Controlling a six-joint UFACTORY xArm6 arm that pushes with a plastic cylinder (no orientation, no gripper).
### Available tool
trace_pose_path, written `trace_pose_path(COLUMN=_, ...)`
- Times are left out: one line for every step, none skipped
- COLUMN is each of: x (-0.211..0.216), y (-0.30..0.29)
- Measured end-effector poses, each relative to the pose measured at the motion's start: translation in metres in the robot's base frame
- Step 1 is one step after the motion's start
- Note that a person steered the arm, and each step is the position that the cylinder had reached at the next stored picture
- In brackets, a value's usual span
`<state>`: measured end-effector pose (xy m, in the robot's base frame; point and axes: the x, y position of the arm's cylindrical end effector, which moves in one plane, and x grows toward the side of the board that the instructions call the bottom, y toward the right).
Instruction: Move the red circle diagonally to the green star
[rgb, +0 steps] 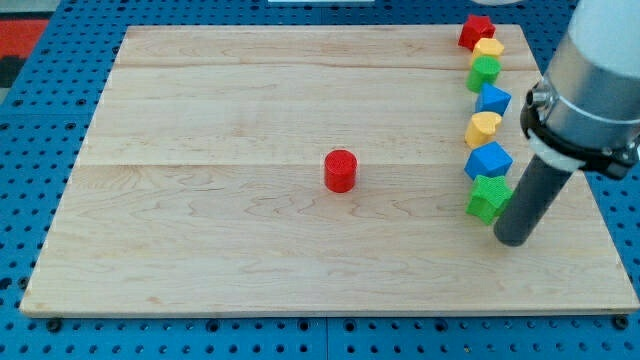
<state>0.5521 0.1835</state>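
The red circle (340, 170) stands alone near the middle of the wooden board. The green star (489, 196) lies at the view's right, at the lower end of a column of blocks. My tip (513, 239) rests on the board just right of and below the green star, close to it or touching it. The tip is far to the right of the red circle.
The column above the green star holds a blue block (488, 160), a yellow block (483, 128), a blue block (492, 99), a green block (485, 71), a yellow block (488, 49) and a red block (476, 30). The board's right edge (600, 215) is near the tip.
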Motion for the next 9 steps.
trace_pose_path(x=0.016, y=-0.042)
trace_pose_path(x=0.016, y=-0.116)
trace_pose_path(x=0.009, y=-0.216)
trace_pose_path(x=-0.024, y=-0.308)
trace_pose_path(x=-0.076, y=-0.356)
trace_pose_path(x=-0.131, y=-0.354)
trace_pose_path(x=-0.160, y=-0.307)
trace_pose_path(x=-0.153, y=-0.276)
trace_pose_path(x=-0.123, y=-0.254)
